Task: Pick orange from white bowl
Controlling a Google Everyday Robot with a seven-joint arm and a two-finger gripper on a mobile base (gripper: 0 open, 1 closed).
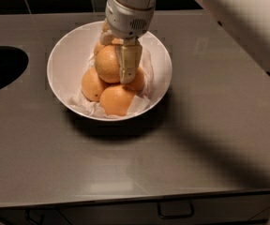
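Observation:
The white bowl (64, 62) stands on the grey counter, lined with crumpled white paper (138, 104). The orange (106, 63), large and pale, sits on top of a pile of smaller, deeper-orange fruits (117, 100). My gripper (115, 60) comes down from above into the bowl and straddles the orange. One finger (129, 62) presses against the orange's right side. The other finger is mostly hidden behind the orange's upper left. The gripper is closing on the orange.
A dark round hole (1, 69) is cut into the counter at the left. My white arm crosses the upper right corner. A dark tiled wall runs along the back. A drawer handle (175, 210) shows below the counter's front edge.

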